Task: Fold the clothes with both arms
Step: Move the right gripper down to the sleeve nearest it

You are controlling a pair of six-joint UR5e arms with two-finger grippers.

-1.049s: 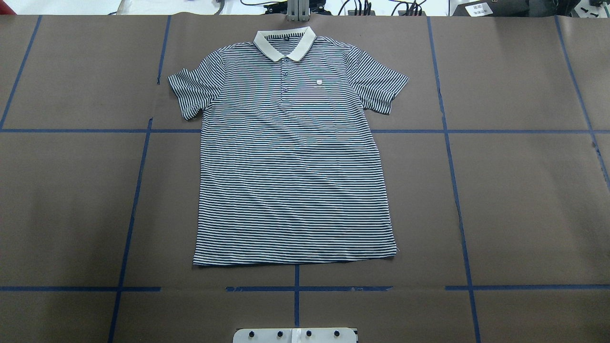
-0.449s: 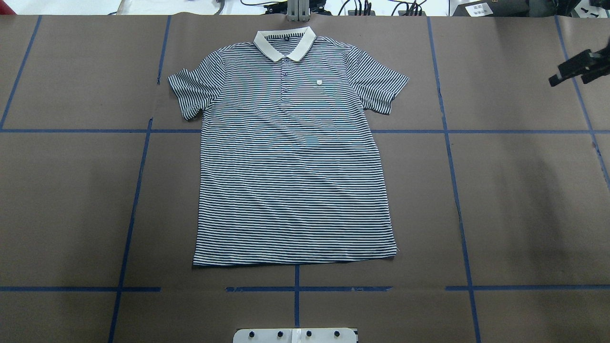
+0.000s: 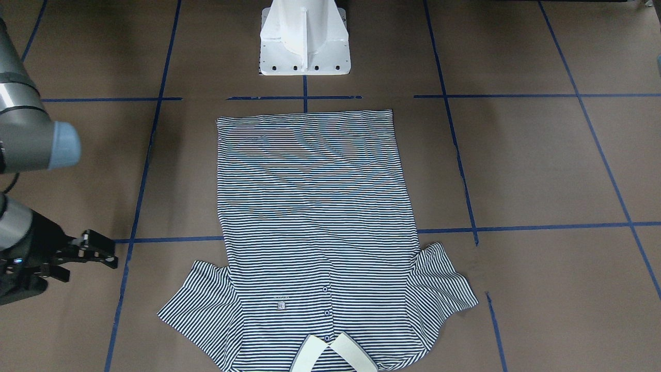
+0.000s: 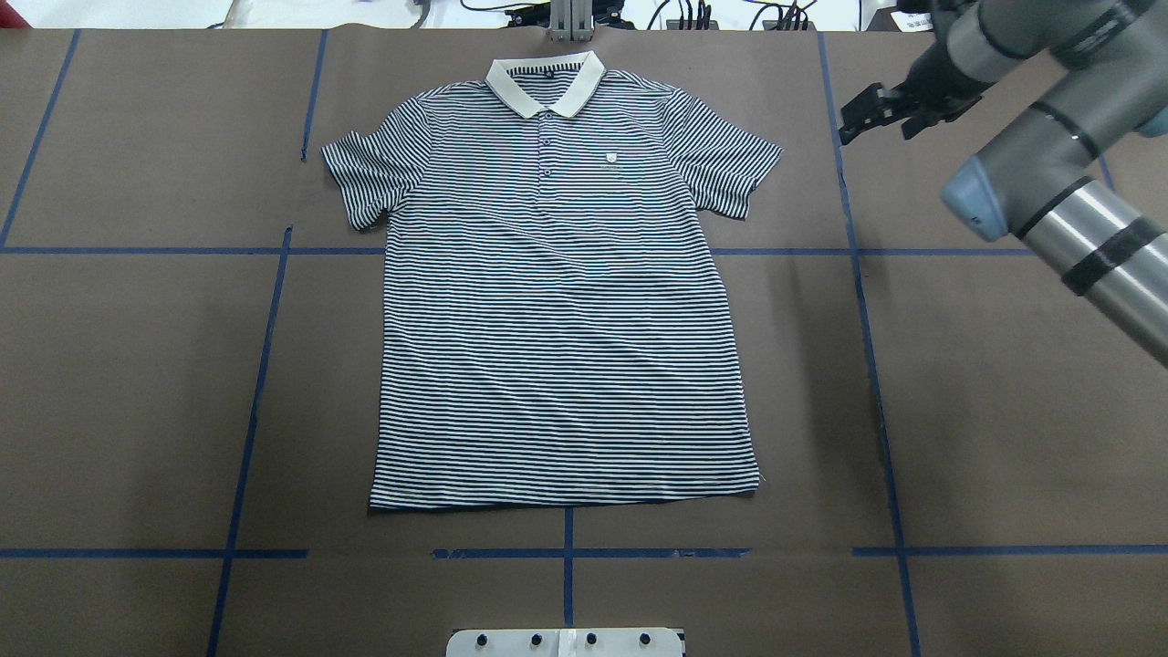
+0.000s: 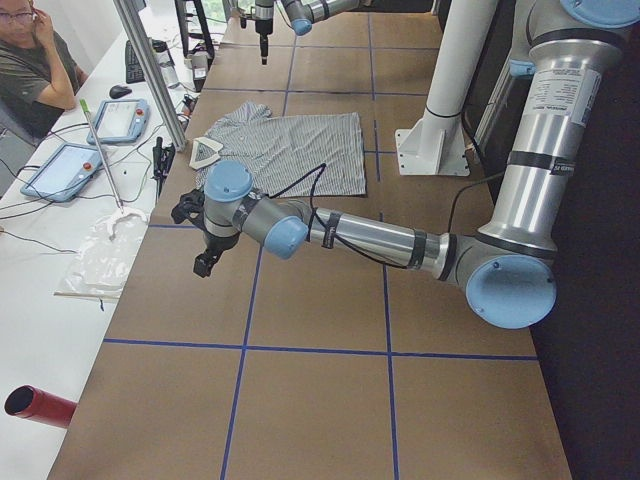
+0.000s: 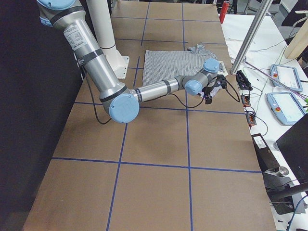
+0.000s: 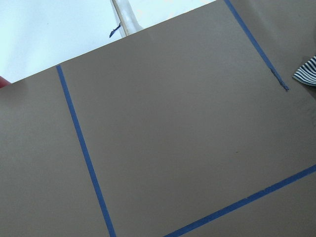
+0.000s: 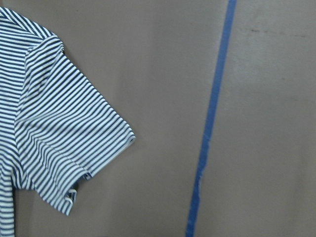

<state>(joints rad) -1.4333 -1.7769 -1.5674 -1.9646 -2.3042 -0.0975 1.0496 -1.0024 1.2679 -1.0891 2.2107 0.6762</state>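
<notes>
The striped polo shirt (image 4: 566, 347) lies flat and face up on the brown table, collar at the far edge; it also shows in the front-facing view (image 3: 315, 206). My right gripper (image 4: 856, 114) hovers open and empty just right of the shirt's right sleeve (image 8: 54, 133), apart from it; it also shows in the front-facing view (image 3: 106, 253). My left gripper (image 5: 205, 255) shows only in the exterior left view, above bare table well left of the shirt; it is open. The left wrist view catches only a sleeve tip (image 7: 307, 71).
The white pedestal base (image 3: 304, 46) stands at the near edge behind the hem. Blue tape lines (image 4: 858, 274) cross the table. Beyond the far edge is a white bench with tablets (image 5: 60, 170), an aluminium post (image 5: 150, 70) and a seated operator (image 5: 30, 60).
My right arm has come in from the right edge and swung left toward the shirt's right sleeve. The shirt has not moved.
</notes>
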